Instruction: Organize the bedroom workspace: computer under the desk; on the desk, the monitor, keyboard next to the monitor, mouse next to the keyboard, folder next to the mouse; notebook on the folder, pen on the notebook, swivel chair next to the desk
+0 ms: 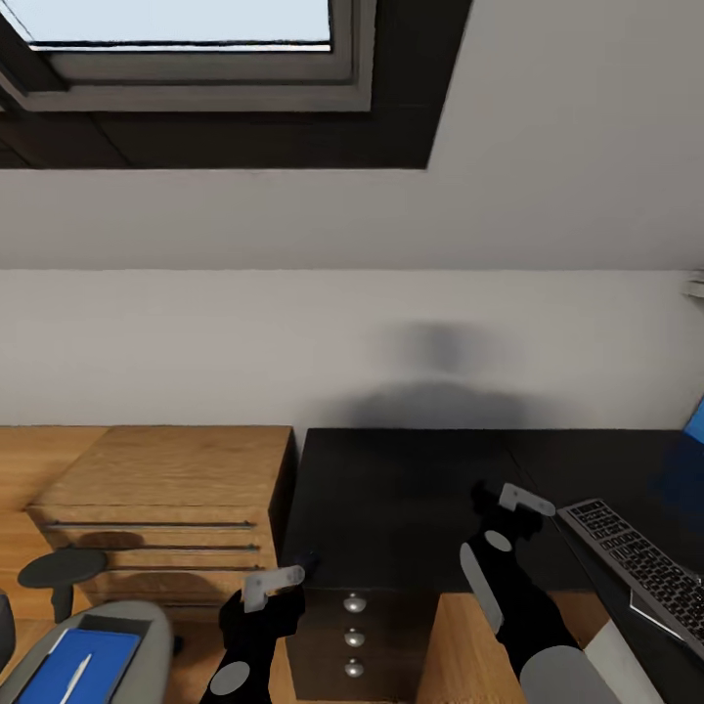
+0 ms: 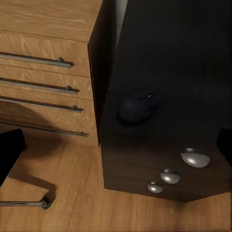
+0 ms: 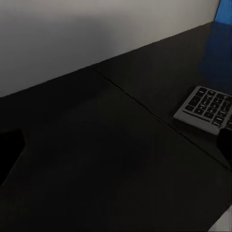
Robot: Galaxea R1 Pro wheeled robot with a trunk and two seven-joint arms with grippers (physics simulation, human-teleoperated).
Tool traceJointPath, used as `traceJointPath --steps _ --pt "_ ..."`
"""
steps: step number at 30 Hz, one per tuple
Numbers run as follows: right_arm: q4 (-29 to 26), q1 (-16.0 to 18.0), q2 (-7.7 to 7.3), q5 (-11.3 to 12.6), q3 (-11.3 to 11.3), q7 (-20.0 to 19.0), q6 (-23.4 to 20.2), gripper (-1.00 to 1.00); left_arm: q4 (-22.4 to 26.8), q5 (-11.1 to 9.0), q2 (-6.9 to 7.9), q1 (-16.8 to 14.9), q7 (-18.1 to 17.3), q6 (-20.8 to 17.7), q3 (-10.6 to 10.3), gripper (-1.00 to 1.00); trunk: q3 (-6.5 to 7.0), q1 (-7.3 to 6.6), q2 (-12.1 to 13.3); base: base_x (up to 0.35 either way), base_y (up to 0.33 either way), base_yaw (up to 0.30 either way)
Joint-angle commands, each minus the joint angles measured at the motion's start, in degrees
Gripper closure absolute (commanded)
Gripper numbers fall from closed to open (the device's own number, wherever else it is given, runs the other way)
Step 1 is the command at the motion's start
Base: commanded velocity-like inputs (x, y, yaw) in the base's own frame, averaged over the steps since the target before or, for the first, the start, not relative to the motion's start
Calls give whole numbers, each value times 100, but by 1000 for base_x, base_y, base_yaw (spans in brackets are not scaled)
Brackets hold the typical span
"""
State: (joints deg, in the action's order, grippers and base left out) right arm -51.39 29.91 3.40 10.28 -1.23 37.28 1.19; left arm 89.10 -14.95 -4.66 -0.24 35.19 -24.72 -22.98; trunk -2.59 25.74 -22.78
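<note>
The dark oval mouse [image 2: 139,105] lies at the front left corner of the black desk [image 1: 391,499], just above its knobbed drawers [image 2: 170,176]. My left gripper [image 1: 279,579] hovers open above and in front of it, its fingers wide apart. Over the middle of the desk top my right gripper [image 1: 523,501] is open and empty. To its right lies the keyboard [image 1: 640,567] [image 3: 208,108]. At lower left, the grey swivel chair [image 1: 137,636] carries the blue folder [image 1: 78,667] with the white pen [image 1: 76,677] on it. The computer and notebook are out of view.
A low oak drawer unit [image 1: 166,508] stands against the desk's left side. The monitor's blue screen [image 1: 696,420] shows at the far right by the wall. A skylight [image 1: 176,29] sits in the sloped ceiling. Wood floor [image 2: 72,193] lies in front of the drawers.
</note>
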Motion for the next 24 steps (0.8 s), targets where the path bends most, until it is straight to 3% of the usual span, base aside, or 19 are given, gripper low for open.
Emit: traceJointPath --steps 1,9,24 --pt "-3 6 -7 72 -12 12 12 -100 10 -43 0 -3 41 -15 -4 -100 -18 4 -13 0 0 -254" --pt "6 6 -156 338 44 -43 26 -100 10 -43 0 -3 41 -15 -4 -100 -66 4 -13 0 0 -244" --pt "6 6 -257 429 54 -54 32 -100 10 -43 0 -3 41 -15 -4 -100 -160 4 -13 0 0 -236"
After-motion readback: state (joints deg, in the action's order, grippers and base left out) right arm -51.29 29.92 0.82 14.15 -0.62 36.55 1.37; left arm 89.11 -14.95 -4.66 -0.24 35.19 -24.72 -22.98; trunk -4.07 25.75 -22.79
